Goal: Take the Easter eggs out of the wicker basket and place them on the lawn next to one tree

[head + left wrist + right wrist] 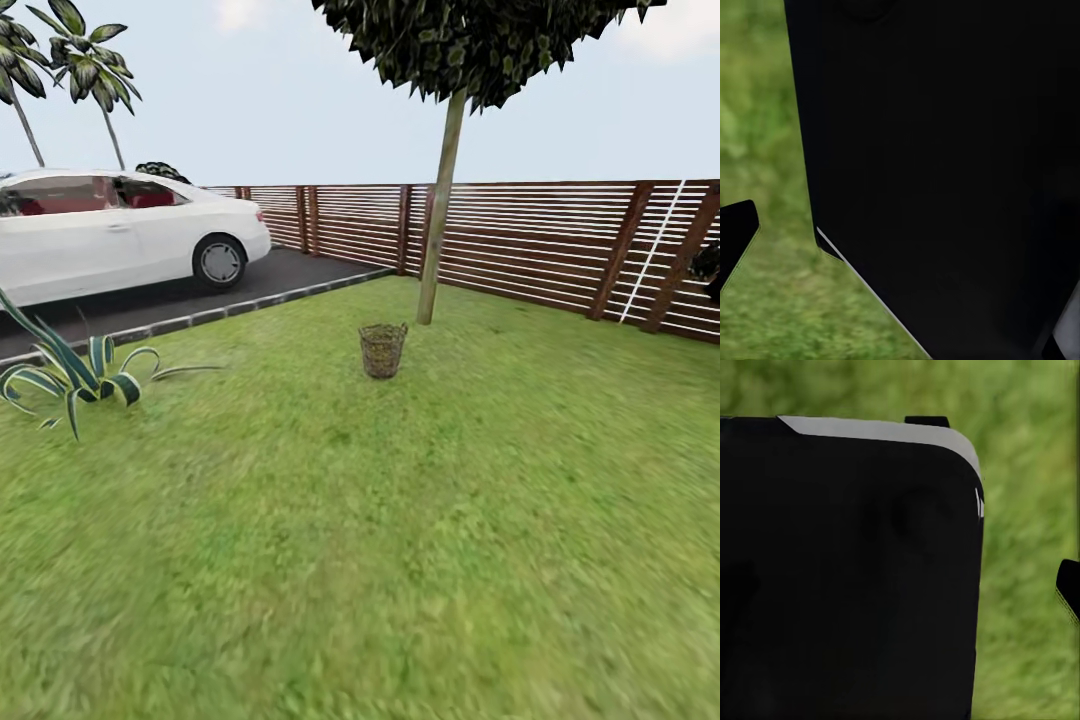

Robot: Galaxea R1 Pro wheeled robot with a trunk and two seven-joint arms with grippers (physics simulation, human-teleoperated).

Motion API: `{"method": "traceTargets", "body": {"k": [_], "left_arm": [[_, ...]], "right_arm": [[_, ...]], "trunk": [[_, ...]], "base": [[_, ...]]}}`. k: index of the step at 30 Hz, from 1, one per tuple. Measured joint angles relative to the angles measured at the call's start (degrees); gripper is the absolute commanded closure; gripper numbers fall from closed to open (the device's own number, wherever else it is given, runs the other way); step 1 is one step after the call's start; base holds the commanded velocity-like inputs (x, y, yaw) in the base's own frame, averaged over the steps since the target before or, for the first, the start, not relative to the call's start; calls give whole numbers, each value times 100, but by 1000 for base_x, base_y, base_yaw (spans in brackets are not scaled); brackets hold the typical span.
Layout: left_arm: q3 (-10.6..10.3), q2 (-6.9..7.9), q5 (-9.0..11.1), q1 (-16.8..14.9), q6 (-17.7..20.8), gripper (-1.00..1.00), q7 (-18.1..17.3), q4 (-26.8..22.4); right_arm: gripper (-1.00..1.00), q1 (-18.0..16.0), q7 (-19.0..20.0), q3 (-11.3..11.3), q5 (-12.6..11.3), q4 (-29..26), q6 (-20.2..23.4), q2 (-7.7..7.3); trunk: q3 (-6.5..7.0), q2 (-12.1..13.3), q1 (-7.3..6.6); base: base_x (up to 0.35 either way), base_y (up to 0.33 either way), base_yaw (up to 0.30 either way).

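The wicker basket (382,349) stands upright on the lawn (400,560), ahead of the robot and well beyond reach of either arm, with open grass between. The tree (441,210) rises just behind the basket and slightly to its right, its pale trunk leaning a little and meeting the ground near the slatted fence (540,240). That closeness favours this tree as the drop point, since the eggs would need carrying only a short way. The eggs themselves cannot be made out at this range; whether all three lie inside the basket cannot be confirmed. A white car (110,230) sits on the driveway (250,285) off to the left, and a striped-leaf plant (75,375) grows at the lawn edge. Both wrist views look down at blurred grass past large black bodywork, which suggests the arms are tucked low against the robot for travel rather than extended to work. A dark tip that may be a finger shows at the edge of each wrist view, but whether either gripper is spread or closed cannot be told. In judgement, the approach is in hand and no egg has yet been handled.
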Motion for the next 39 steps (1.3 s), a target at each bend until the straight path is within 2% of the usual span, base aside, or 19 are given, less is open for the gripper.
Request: {"method": "traceTargets", "body": {"k": [17, 39], "left_arm": [[0, 0, 0, 0, 0, -100, 0, 0], [0, -13, 0, 0, 0, -100, 8, 7]], "right_arm": [[-100, 0, 0, 0, 0, 0, 0, 0], [-100, 0, 0, -7, -9, -16, 0, -22]], "trunk": [[0, 0, 0], [-49, 0, 0]], "base": [[340, 0, -30], [340, 0, 28]]}}
